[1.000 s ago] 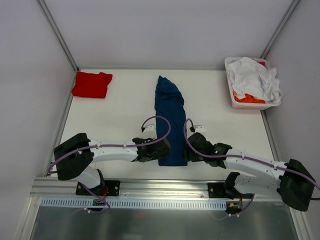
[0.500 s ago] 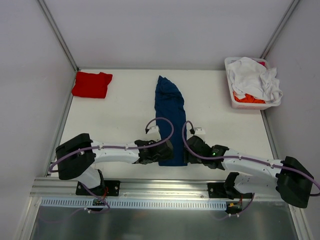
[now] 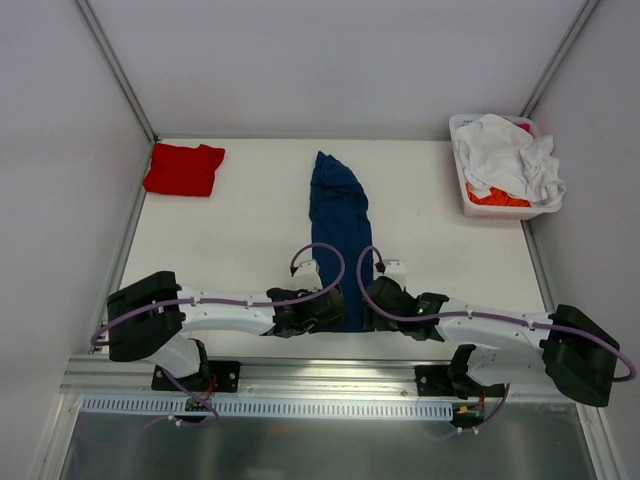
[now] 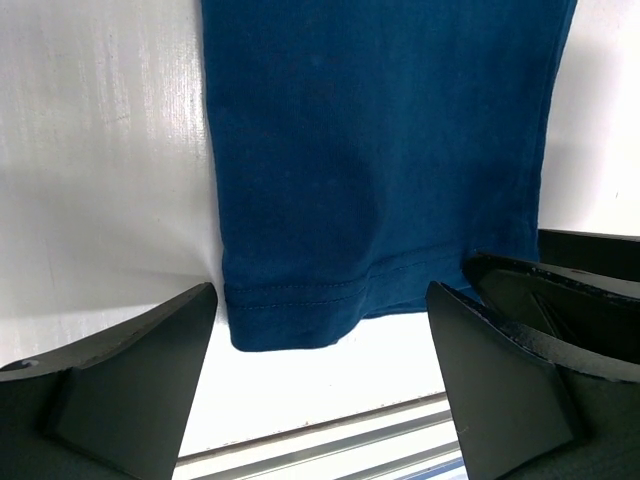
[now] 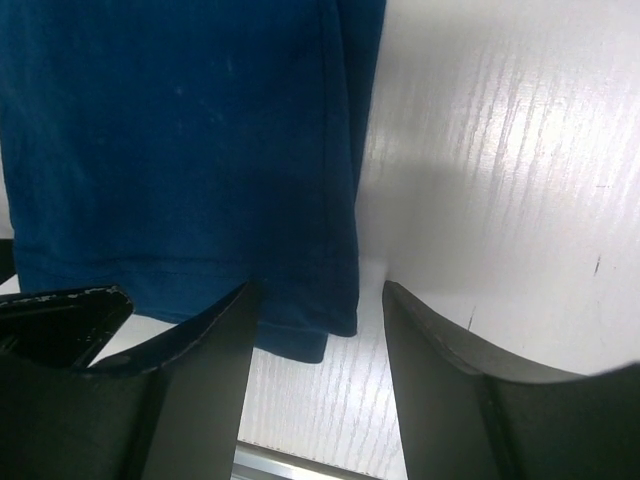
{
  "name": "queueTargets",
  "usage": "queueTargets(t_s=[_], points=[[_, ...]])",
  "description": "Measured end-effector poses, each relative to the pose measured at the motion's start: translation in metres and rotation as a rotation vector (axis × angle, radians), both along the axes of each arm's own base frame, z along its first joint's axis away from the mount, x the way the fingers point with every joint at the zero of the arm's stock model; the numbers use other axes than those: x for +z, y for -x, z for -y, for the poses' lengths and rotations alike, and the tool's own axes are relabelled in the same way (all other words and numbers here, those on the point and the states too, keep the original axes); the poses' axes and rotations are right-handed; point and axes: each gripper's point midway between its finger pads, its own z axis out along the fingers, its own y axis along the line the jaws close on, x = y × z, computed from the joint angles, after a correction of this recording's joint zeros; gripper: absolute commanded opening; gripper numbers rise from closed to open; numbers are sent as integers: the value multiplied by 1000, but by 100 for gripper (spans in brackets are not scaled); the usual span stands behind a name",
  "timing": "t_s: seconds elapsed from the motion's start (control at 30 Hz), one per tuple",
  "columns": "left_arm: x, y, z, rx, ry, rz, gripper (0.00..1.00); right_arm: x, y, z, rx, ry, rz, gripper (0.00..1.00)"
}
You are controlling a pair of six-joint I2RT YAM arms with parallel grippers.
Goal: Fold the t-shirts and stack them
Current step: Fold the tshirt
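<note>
Straddling the near hem of the navy t-shirt (image 4: pixel 380 150), the left end effector (image 4: pixel 320 375) has its fingers spread wide, the hem's left corner lying just inside its left finger. It grips nothing, and whether the tips touch the worktop (image 4: pixel 100 150) cannot be told. The right end effector (image 5: pixel 318 385) is parted too, less widely, with the hem's right corner between its fingers, and it clasps nothing either. Both sit at the bottom centre of the top view, probably because the two corners must be pinched at once to carry the near end up over the far end. The shirt lies as a long narrow band, already folded lengthwise, running from bottom centre towards the upper middle of the worktop. A folded red t-shirt (image 3: pixel 183 168) rests in the upper left, likely the start of the stack. In the upper right a basket (image 3: pixel 497 212) holds a white t-shirt (image 3: pixel 505 150) and an orange t-shirt (image 3: pixel 497 198), not yet folded.
</note>
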Motion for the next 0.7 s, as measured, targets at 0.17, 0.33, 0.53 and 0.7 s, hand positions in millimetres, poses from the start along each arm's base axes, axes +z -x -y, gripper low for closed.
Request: queueTargets(t_s=[0.17, 0.33, 0.53, 0.7], points=[[-1, -1, 4, 3, 1, 0, 84, 0, -1, -1, -1, 3, 11, 55], [-2, -3, 9, 6, 8, 1, 75, 0, -2, -1, -7, 5, 18, 48], [-3, -3, 8, 20, 13, -5, 69, 0, -2, -1, -8, 7, 19, 36], [-5, -2, 7, 27, 17, -9, 51, -3, -3, -3, -15, 4, 16, 23]])
